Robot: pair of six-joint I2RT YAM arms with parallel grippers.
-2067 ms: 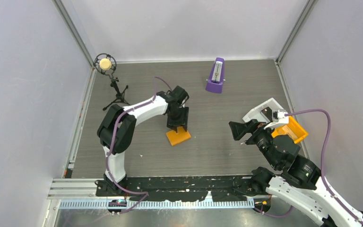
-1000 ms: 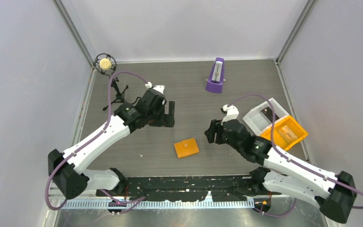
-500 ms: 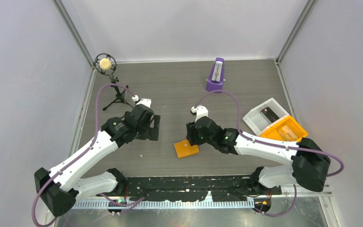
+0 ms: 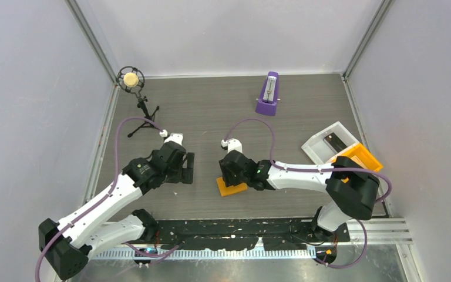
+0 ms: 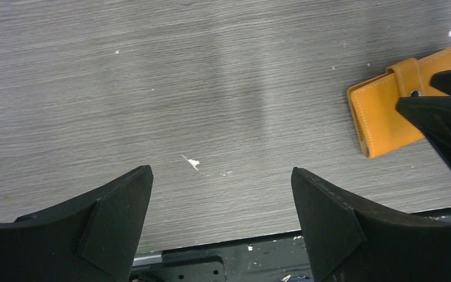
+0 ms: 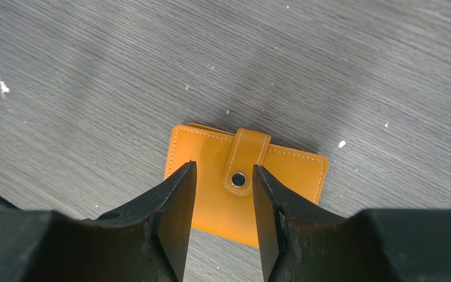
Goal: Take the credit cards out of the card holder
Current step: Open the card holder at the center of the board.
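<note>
From above, the orange card holder (image 4: 233, 188) lies shut on the bench (image 4: 293, 117), near its front edge. The right gripper (image 4: 230, 171) covers its far edge, and the left gripper (image 4: 187, 169) stands apart to the left. A purple metronome (image 4: 267, 94) and a microphone stand (image 4: 134, 82) are far back. A white bin (image 4: 317, 147) and an orange bin (image 4: 371, 158) sit at the right.

The left wrist view shows the left gripper spread wide over bare bench, holding nothing.

The right wrist view shows the right gripper about half open, astride the snap (image 6: 238, 179). Whether it touches the holder cannot be told.
</note>
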